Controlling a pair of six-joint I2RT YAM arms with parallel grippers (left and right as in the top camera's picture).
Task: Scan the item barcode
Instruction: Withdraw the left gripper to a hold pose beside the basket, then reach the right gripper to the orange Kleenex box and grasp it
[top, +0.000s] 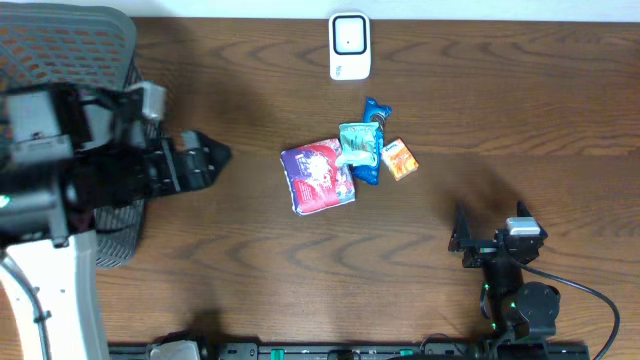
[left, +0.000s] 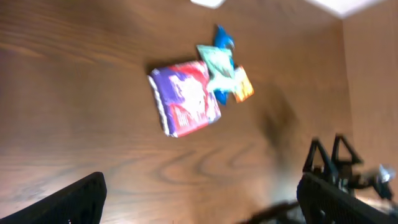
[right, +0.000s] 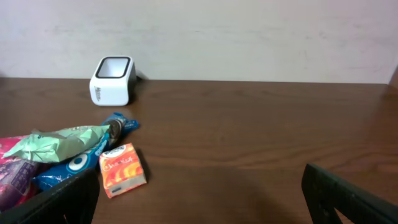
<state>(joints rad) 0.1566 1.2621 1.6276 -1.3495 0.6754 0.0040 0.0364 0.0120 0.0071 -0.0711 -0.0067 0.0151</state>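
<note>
1. A dark wooden table (top: 520, 110) runs up to a pale wall at 12 o'clock in the overhead view. A grey mesh basket (top: 60, 45) sits at the far 9 o'clock edge.
2. Counted: one white scanner (top: 349, 45), four packaged items, two arms.
3. The items lie in one loose cluster mid-table, at 6 o'clock from the scanner and apart from it. They are a purple pouch (top: 318, 177), a green packet (top: 358, 145) lying over a blue packet (top: 375, 112), and a small orange box (top: 399, 159) just beside them.
4. The left gripper (top: 215, 160) has its fingers spread wide and holds nothing. The cluster lies at 3 o'clock from it, purple pouch first, with bare wood between.
5. The right gripper (top: 460, 238) is likewise spread wide and empty. The cluster lies at about 10 o'clock from it, orange box first.
6. The blue packet's long axis runs roughly 12 to 6 o'clock. The orange box runs about 11 to 5. The purple pouch is nearly square and slightly turned.
7. Judgement: nothing has been picked up or scanned yet. The left arm is nearer the pouch and the right arm nearer the box, so either could reach in. No barcode can be made out.
</note>
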